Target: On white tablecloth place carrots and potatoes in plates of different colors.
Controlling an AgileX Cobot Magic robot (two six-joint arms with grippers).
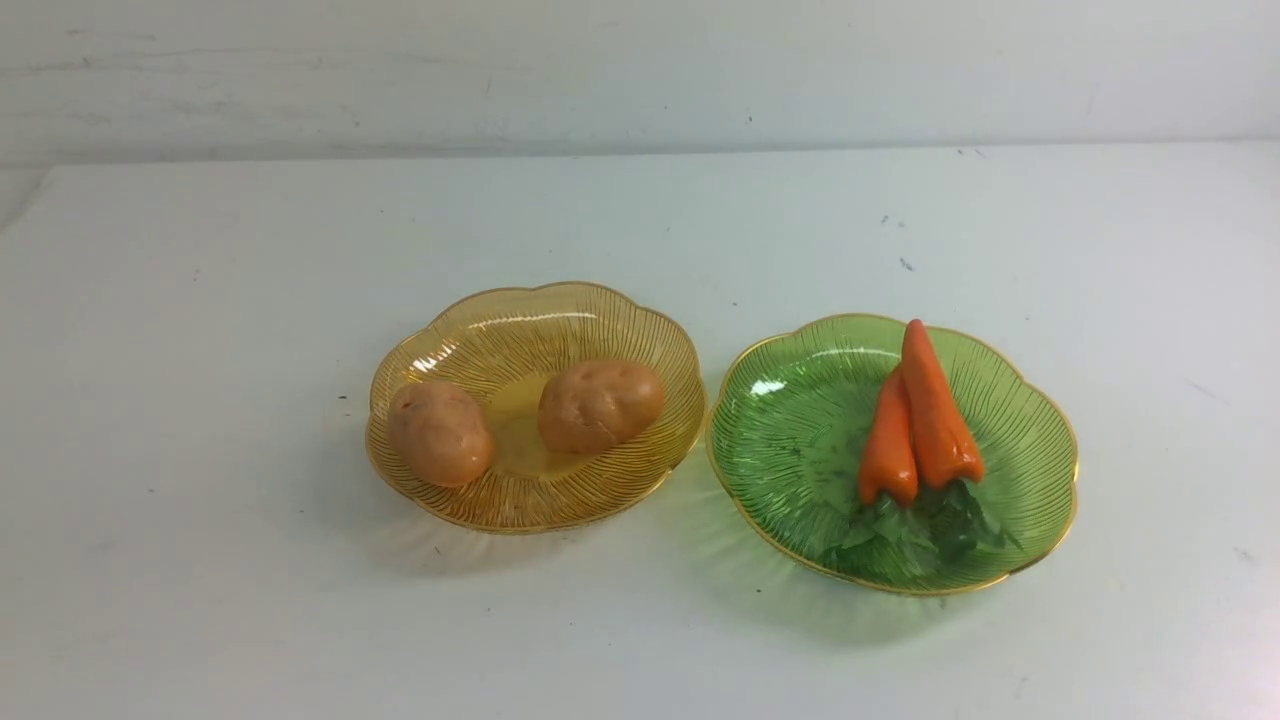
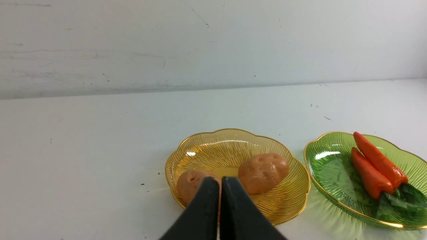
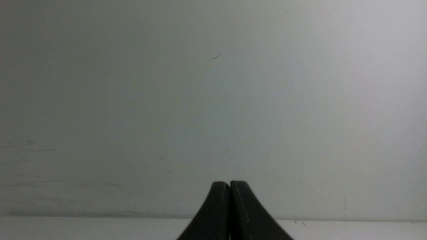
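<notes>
Two tan potatoes (image 1: 440, 433) (image 1: 600, 405) lie in the amber-yellow plate (image 1: 500, 320) on the white tablecloth (image 1: 200, 350). Beside it to the right, the green plate (image 1: 1030, 440) holds two orange carrots (image 1: 935, 410) (image 1: 888, 445) side by side, leafy tops toward me. Neither arm shows in the front view. In the left wrist view my left gripper (image 2: 220, 181) is shut and empty, pulled back from the yellow plate (image 2: 293, 200), partly covering one potato (image 2: 188, 185); the other potato (image 2: 263, 172) and carrots (image 2: 375, 166) show. My right gripper (image 3: 230, 184) is shut and empty, facing the wall.
A pale wall (image 1: 640, 70) runs along the far edge of the table. Small dark specks (image 1: 905, 264) mark the cloth behind the green plate. Bare cloth surrounds both plates on every side.
</notes>
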